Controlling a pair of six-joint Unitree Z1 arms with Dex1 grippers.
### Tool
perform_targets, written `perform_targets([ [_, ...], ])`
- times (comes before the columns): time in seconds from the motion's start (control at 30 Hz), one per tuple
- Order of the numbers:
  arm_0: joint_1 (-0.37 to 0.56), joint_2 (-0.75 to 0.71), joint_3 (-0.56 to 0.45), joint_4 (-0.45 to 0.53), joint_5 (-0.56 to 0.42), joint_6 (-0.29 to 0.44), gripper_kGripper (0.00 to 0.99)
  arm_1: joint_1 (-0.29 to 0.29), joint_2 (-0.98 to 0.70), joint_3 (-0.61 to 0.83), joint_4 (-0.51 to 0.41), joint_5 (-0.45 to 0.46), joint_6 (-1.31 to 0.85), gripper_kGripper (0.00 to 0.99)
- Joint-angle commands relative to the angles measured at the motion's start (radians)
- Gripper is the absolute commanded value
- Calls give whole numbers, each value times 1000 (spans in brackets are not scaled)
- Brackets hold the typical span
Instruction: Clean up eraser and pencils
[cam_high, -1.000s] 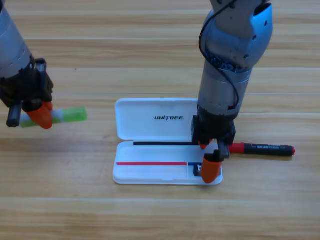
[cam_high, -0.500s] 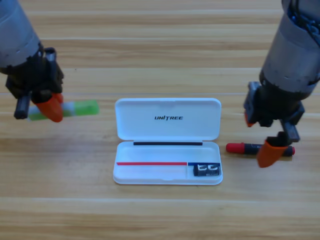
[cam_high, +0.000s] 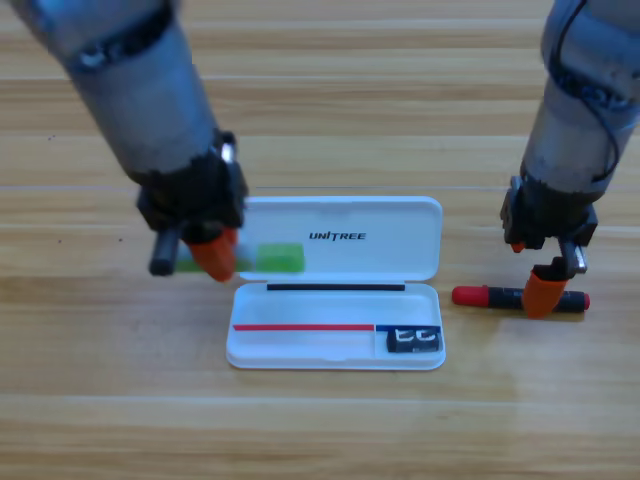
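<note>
My left gripper is shut on the pale green pencil and holds it lying level, its bright green end over the left part of the case lid. The white case lies open at the table's middle. The black eraser rests in the right end of its tray. The red-capped pencil with the black barrel lies on the wood just right of the case. My right gripper is open and points down over that pencil's barrel, one orange jaw in front of it.
The case lid, marked UNITREE, lies flat behind the tray. Bare wooden table surrounds the case on all sides.
The right gripper left the eraser in the tray, swung right and rose over the red-capped pencil. The left gripper carried the green pencil right, from the far left to the case lid.
</note>
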Motion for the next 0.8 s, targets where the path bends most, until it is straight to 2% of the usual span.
perform_targets([
  [0.03, -63, 147, -51, -2, 13, -23, 0, -45, 123, -3, -37, -16, -24, 839],
  [0.23, -72, 227, -105, -10, 16, -29, 0, -54, 166, -23, -46, -19, -37, 807],
  [0.37, -70, 264, -123, -10, 16, -31, 0, -54, 176, -25, -46, -17, -50, 526],
  [0.47, -70, 276, -131, -10, 16, -34, 0, -54, 177, -22, -46, -17, -62, 242],
  [0.57, -70, 287, -134, -10, 16, -40, 0, -54, 177, -19, -46, -13, -70, 18],
  [0.8, -72, 305, -135, -15, 12, -55, 0, -54, 163, -13, -38, -13, -76, 0],
])
